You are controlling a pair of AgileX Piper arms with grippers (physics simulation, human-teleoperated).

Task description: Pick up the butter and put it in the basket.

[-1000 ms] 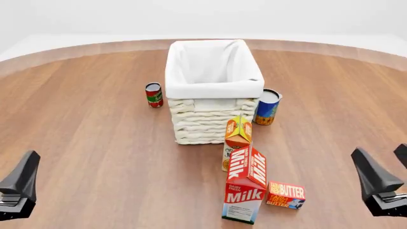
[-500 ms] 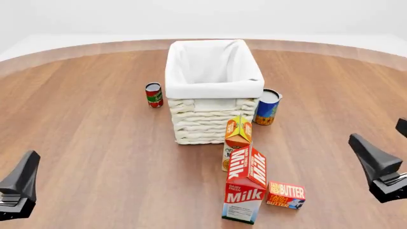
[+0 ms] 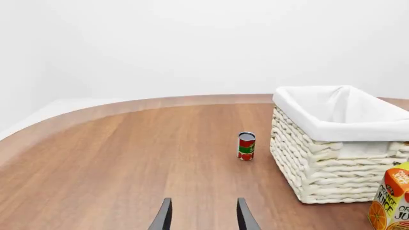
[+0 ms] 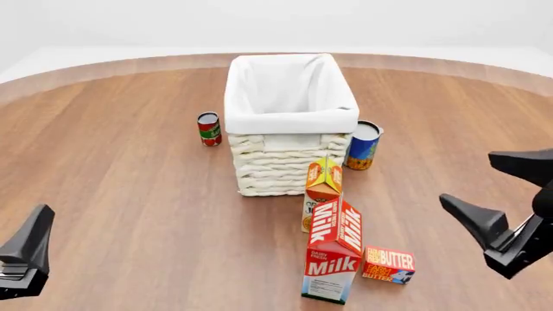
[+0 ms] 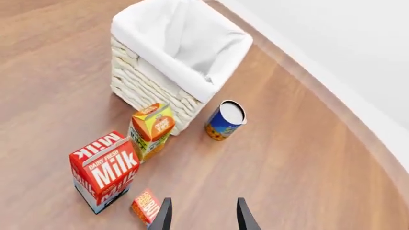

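The right hand (image 4: 493,210) is hovering wide open, well right of the milk carton (image 4: 333,253). The butter (image 4: 388,264) is lying just beside that carton, ungrasped. Next, I'd judge, it needs lowering over the butter, then carrying to the basket (image 4: 289,120).

From the front we look down over the table (image 4: 129,162); the left wrist view faces forward past its jaws, the right one steeply down. All three share the basket (image 4: 289,162) (image 3: 332,158) (image 5: 172,62).
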